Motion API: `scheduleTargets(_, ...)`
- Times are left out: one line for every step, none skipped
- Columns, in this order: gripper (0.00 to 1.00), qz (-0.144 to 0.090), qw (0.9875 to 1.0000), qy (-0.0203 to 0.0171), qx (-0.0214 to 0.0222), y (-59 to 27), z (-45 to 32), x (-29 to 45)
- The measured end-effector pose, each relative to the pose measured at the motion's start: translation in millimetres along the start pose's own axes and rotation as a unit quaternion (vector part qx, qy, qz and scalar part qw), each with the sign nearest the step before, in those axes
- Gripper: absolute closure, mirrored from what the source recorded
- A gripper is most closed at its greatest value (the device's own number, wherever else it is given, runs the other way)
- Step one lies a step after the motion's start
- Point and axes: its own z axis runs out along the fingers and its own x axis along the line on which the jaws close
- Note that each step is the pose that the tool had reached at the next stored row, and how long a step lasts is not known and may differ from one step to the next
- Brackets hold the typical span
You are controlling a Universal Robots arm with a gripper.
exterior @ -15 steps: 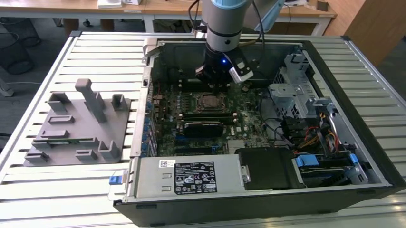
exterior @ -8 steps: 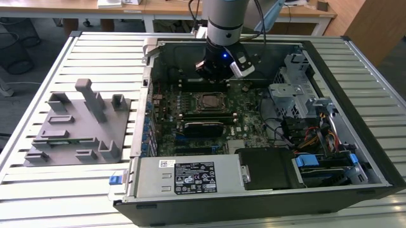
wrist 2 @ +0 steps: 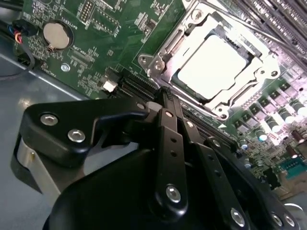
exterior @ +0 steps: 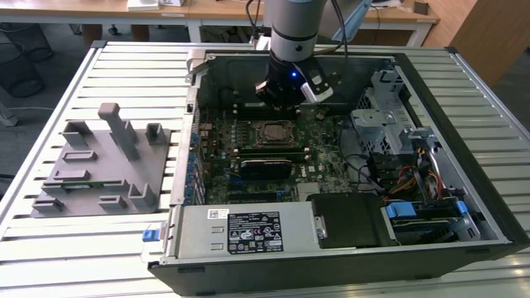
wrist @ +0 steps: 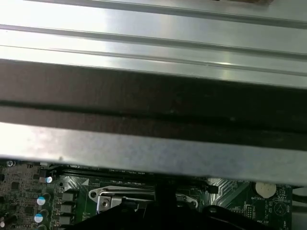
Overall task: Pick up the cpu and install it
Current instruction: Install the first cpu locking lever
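The cpu lies flat in the motherboard socket, its shiny silver lid facing up inside the socket's metal frame. In the exterior view the cpu sits mid-board inside the open computer case. My gripper hangs just behind the socket, above the board and a short way off the chip. In the second wrist view the gripper has its black fingers closed together with nothing between them, the tips just short of the socket frame. The gripper's dark body shows in the first wrist view, over the socket.
A grey fixture plate with upright blocks lies on the slatted table at the exterior view's left. Inside the case are a power supply, a black block, a drive cage and cables. The case wall stands close by.
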Motion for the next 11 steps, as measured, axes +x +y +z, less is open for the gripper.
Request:
scheduleTargets(0.89,0.000,1.0000,0.0000,0.0000,-0.5,0.0,0.0)
scheduleTargets(0.89,0.000,1.0000,0.0000,-0.0001,-0.7,0.0,0.1)
scheduleTargets(0.89,0.000,1.0000,-0.0001,-0.0001,-0.9,0.0,0.1)
scheduleTargets(0.89,0.000,1.0000,0.0000,-0.0001,-1.0,0.0,0.0)
scheduleTargets(0.89,0.000,1.0000,0.0000,0.0000,-1.2,0.0,0.1)
scheduleTargets(0.89,0.000,1.0000,0.0000,0.0000,-1.3,0.0,0.1)
scheduleTargets(0.89,0.000,1.0000,0.0000,0.0000,-1.5,-0.1,0.1)
scheduleTargets(0.89,0.000,1.0000,0.0000,0.0000,-1.7,0.0,0.1)
scheduleTargets(0.89,0.000,1.0000,0.0000,0.0000,-1.8,0.0,0.1)
scheduleTargets(0.89,0.000,1.0000,0.0000,0.0000,-2.1,-0.1,0.1)
scheduleTargets(0.89,0.000,1.0000,0.0000,0.0000,-2.3,-0.1,0.2)
